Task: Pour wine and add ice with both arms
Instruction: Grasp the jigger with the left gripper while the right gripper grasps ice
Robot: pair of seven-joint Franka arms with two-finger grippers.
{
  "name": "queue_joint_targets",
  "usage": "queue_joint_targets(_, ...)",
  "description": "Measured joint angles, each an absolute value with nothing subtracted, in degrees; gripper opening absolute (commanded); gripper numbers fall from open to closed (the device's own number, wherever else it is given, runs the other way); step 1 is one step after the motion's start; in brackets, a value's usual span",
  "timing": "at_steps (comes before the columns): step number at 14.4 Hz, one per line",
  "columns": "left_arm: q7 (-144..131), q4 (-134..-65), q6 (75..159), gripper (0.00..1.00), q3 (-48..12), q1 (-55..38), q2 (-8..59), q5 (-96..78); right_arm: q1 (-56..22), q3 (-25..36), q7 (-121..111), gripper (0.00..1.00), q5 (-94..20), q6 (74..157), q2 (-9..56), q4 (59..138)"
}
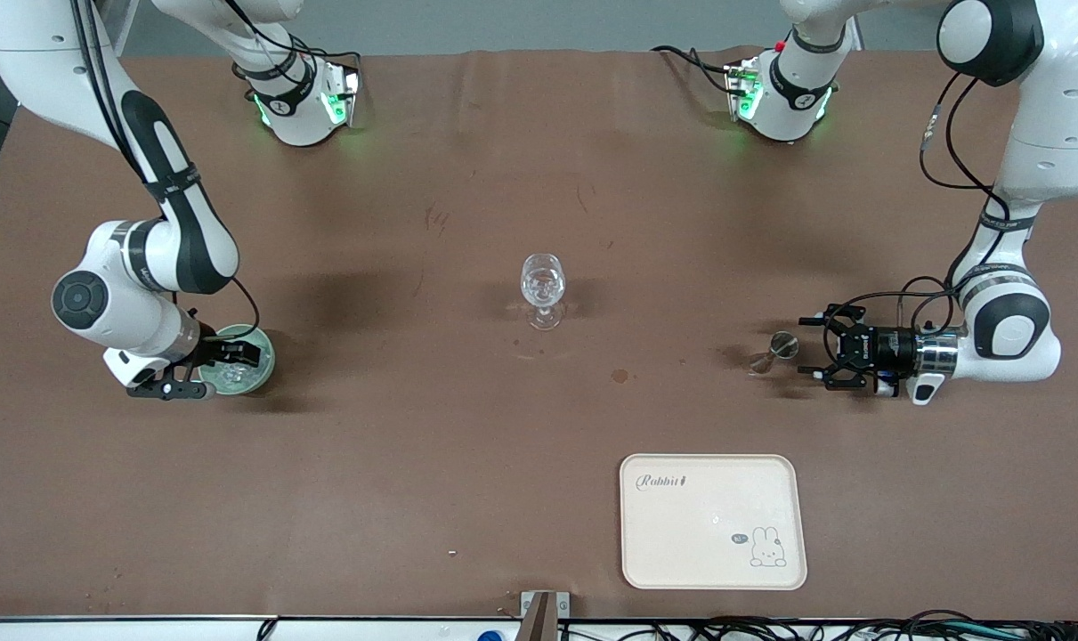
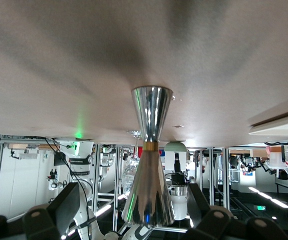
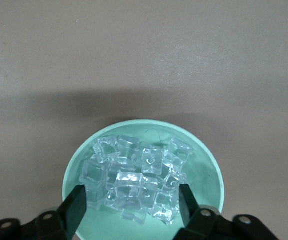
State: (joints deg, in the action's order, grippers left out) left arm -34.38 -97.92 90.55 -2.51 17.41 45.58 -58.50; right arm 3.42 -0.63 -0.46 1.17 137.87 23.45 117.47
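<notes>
A pale green bowl (image 1: pixel 252 363) holds several clear ice cubes (image 3: pixel 133 182) at the right arm's end of the table. My right gripper (image 1: pixel 222 369) hangs just above the ice, open and empty (image 3: pixel 129 204), one finger on each side of the pile. A silver double-cone jigger (image 1: pixel 774 350) stands upright at the left arm's end. My left gripper (image 1: pixel 806 346) lies level with it, open, and the jigger (image 2: pixel 150 155) stands just beyond the tips of the spread fingers (image 2: pixel 66 205). A clear stemmed glass (image 1: pixel 543 289) stands mid-table.
A cream tray (image 1: pixel 712 561) with a rabbit print lies nearer to the front camera than the jigger, close to the table's edge. Brown cloth covers the table (image 1: pixel 414 463). Both arm bases stand along the edge farthest from the front camera.
</notes>
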Motion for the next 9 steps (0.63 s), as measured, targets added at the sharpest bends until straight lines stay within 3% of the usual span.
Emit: queue_joint_targets(9,-34.33,-97.1,89.91,0.88,-2.81,17.25,48.3,-61.28,3.27,-0.78,-0.46,0.62,1.17,138.0,24.1,117.77)
